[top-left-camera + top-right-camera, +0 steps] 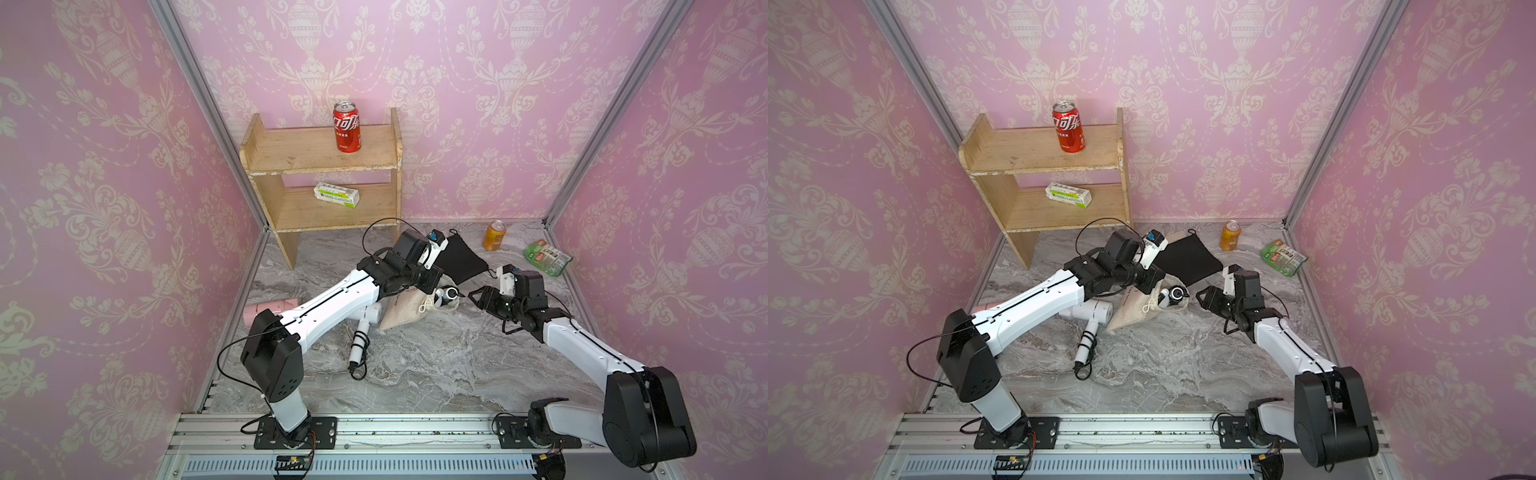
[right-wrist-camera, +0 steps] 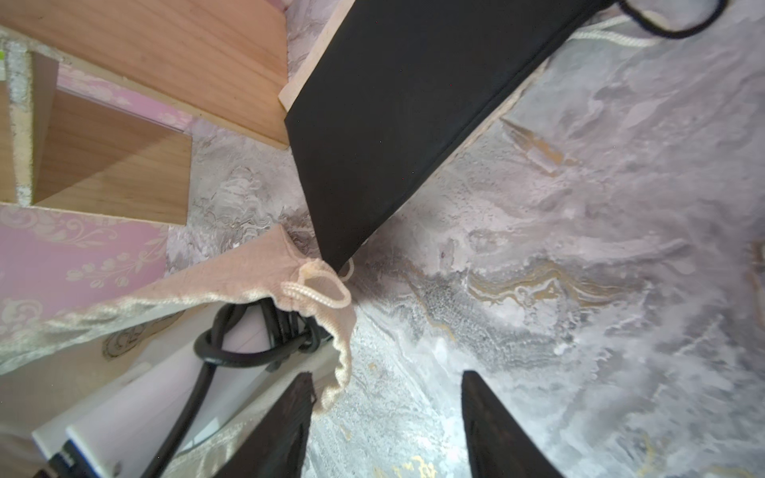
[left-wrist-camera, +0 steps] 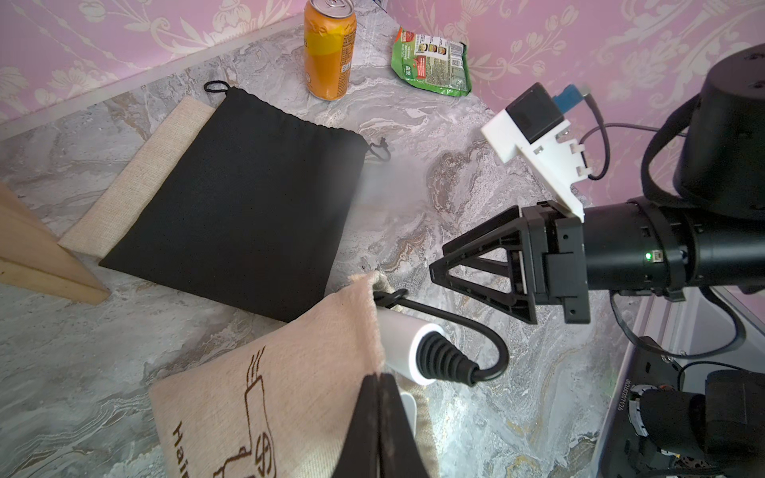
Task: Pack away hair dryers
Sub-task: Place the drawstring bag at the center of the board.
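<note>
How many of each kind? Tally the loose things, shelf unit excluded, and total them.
Hair dryers: 3 (pink, white, white in a pouch)
Pouches: 3 (two beige, one black)
Cans: 2 (red, orange)
Box: 1
Green packet: 1
Total: 10

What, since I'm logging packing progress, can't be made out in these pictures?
- pink dryer: mostly behind the left arm, top views.
- loose white dryer: barrel partly under that arm, top views.
- pouched white dryer: mostly hidden by the beige pouch, both wrist views.
- left gripper: cut off at the left wrist view's edge, covered by its wrist in top views.
- second beige pouch: only a strip shows beneath the black pouch.
</note>
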You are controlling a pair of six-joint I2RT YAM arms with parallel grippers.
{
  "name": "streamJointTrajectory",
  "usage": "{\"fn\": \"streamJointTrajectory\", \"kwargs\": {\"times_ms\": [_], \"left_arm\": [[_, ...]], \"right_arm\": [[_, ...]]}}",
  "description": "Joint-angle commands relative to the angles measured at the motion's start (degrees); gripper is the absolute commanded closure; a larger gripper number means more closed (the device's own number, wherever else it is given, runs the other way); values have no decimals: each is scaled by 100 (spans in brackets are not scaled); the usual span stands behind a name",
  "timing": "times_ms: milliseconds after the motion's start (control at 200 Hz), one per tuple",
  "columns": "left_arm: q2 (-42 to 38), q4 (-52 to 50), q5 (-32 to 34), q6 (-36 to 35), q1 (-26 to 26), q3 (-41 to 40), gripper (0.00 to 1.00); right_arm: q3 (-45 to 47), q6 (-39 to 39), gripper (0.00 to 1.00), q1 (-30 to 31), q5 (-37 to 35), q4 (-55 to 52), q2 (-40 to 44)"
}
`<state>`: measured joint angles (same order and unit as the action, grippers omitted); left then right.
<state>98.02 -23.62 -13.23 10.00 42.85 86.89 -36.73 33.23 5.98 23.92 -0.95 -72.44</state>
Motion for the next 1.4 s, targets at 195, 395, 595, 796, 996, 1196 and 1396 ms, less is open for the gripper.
{"fn": "streamJointTrajectory", "kwargs": {"times_ms": [195,395,595,796,996,1196,1396], "left_arm": [[-206,281,-189,-2,-44,275,100],[-196,265,-179,-13,-40,293,100],[-211,251,-179,-11,-47,275,100],[-254,200,-149,-40,-58,301,100],[-331,165,-34,-9,-101,267,100],[-445,140,100,-7,-158,231,100],[-563,112,179,-29,-293,208,100]], "right_arm": [[-225,156,49,163,623,356,-625],[-404,140,53,348,631,422,-1018],[-566,140,64,480,588,463,-1396],[-751,-30,91,553,496,342,-1406],[-1021,-175,100,607,288,-198,-814],[-1522,-306,100,667,138,-936,-149],[-2104,-498,100,696,36,-1575,238]]}}
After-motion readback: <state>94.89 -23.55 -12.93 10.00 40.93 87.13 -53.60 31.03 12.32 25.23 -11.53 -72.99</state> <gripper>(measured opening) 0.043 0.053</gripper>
